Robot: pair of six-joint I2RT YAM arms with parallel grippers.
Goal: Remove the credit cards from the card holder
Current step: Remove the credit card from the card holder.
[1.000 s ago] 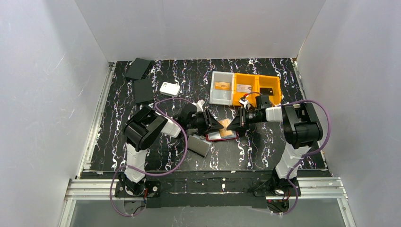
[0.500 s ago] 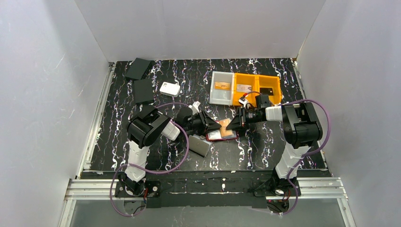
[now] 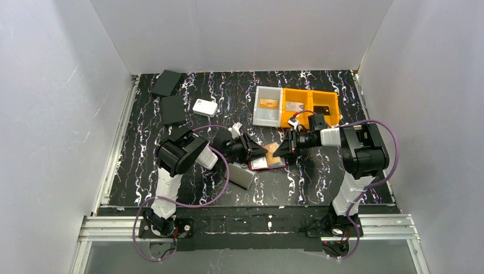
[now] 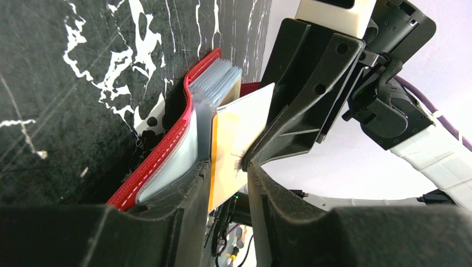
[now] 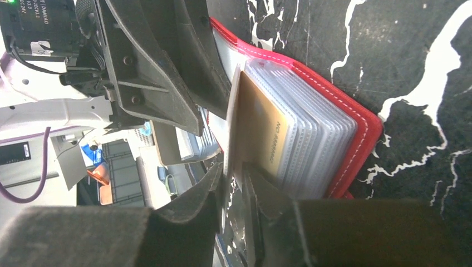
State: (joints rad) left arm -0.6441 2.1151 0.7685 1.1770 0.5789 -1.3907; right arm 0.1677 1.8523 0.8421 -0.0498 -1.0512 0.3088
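The red card holder (image 3: 263, 164) lies open on the marbled table, its clear sleeve pages (image 5: 317, 139) fanned up. An orange-gold credit card (image 4: 236, 139) stands up out of the pages between the two grippers. My left gripper (image 4: 228, 167) straddles one end of the card. The card rests against one finger (image 4: 192, 189), with a gap to the other. My right gripper (image 5: 234, 167) straddles the opposite edge (image 5: 234, 122), jaws narrowly apart. From above, the left gripper (image 3: 261, 153) and right gripper (image 3: 278, 152) nearly touch tips over the holder.
A flat grey case (image 3: 241, 175) lies just left of the holder. At the back stand a grey bin (image 3: 256, 114) and an orange bin (image 3: 334, 108), each with cards inside. A white box (image 3: 204, 107) and two dark wallets (image 3: 173, 109) lie at back left.
The left arm has drawn back a little to the left and its jaws have narrowed. The right jaws have parted slightly around the card's edge. The holder has not moved.
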